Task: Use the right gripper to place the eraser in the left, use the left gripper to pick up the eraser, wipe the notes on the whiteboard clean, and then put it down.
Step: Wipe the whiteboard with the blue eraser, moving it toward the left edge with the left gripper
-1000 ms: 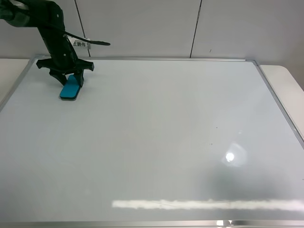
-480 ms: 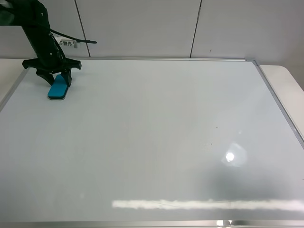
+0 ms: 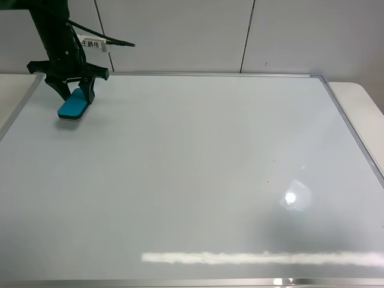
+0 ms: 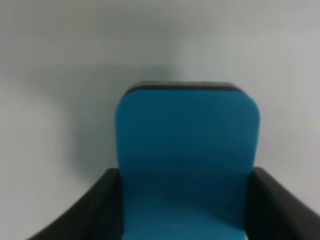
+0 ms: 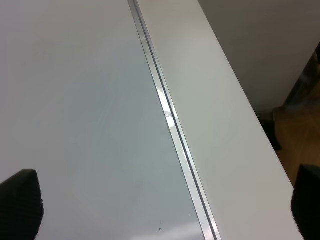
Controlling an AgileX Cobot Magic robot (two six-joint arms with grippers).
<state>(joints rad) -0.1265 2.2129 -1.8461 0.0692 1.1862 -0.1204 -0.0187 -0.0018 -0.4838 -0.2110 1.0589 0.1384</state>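
I am looking at a large glossy whiteboard (image 3: 198,180) with a thin silver metal frame, lying flat and filling most of the high view. Its surface is reflecting a bright lamp spot near the right side and a pale streak along the near edge. A white table edge (image 5: 215,125) is running just beside the frame on the right, and pale wall panels are standing behind the far edge. Nothing is standing between the arm and the open board.

I am holding the left gripper (image 3: 73,96) at the far left corner of the board, on its slim black arm with a white tag (image 3: 92,44) bearing black characters. Its two pointed jaws are closed tight on the eraser (image 3: 72,107), a teal-blue rounded block with a thin dark underside. In the left wrist view the eraser (image 4: 186,160) is sitting between the two black jaws, its near end gripped and its far end sticking out past them over the white surface.

The right gripper (image 5: 165,210) is standing wide open and empty, only its dark fingertips (image 5: 20,205) showing, over the board's right frame.
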